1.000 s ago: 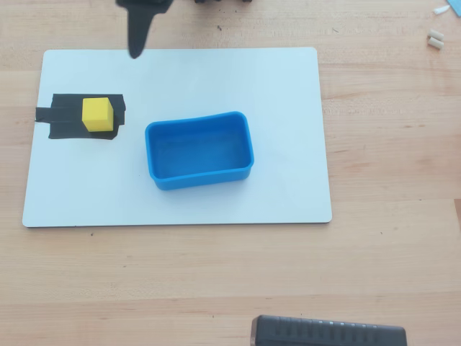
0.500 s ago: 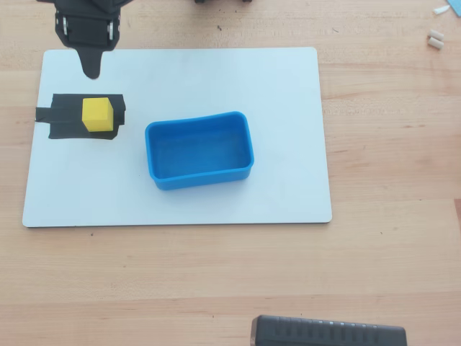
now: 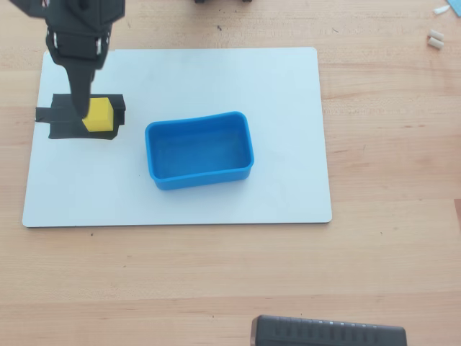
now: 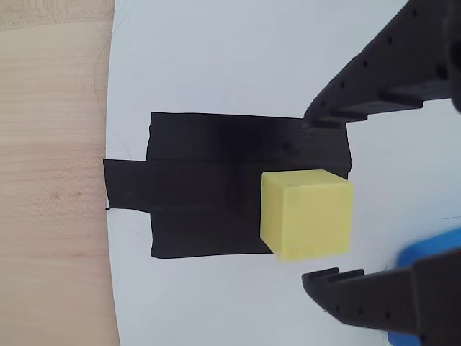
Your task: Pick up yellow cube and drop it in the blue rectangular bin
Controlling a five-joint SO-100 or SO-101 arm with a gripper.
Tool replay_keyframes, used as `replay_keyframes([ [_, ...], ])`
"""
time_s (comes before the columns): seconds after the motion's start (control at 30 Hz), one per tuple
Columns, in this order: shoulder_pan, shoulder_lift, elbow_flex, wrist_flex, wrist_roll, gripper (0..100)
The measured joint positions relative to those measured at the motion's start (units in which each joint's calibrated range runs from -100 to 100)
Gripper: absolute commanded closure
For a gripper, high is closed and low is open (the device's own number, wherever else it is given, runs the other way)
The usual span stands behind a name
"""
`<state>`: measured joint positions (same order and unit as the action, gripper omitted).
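The yellow cube point(image 3: 99, 115) sits on a black tape patch point(image 3: 61, 121) at the left of the white board point(image 3: 281, 86). My black gripper point(image 3: 85, 109) hangs over it, and one finger point(image 3: 78, 97) shows just left of the cube. In the wrist view my gripper point(image 4: 310, 200) is open with one finger on each side of the cube point(image 4: 306, 214). Small gaps show between the fingers and the cube. The blue rectangular bin point(image 3: 205, 175) stands empty in the middle of the board, to the right of the cube. One corner of it point(image 4: 432, 249) shows in the wrist view.
The board lies on a wooden table point(image 3: 389, 144). A dark ribbed device point(image 3: 328, 333) sits at the bottom edge. Small white pieces point(image 3: 435, 40) lie at the top right.
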<state>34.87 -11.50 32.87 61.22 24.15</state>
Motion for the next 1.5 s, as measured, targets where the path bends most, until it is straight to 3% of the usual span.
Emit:
replay_keyframes([
  [0.43, -2.2, 7.5, -0.7, -2.9, 0.0, 65],
  [0.73, -2.2, 11.1, -2.7, -3.3, -0.3, 87],
  [0.9, -2.2, 11.1, -2.9, -3.2, -1.1, 88],
  [1.27, -7.1, 8.3, -10.3, 12.5, -9.1, 89],
  [1.5, -15.9, -0.1, -15.1, 22.7, -13.6, 89],
])
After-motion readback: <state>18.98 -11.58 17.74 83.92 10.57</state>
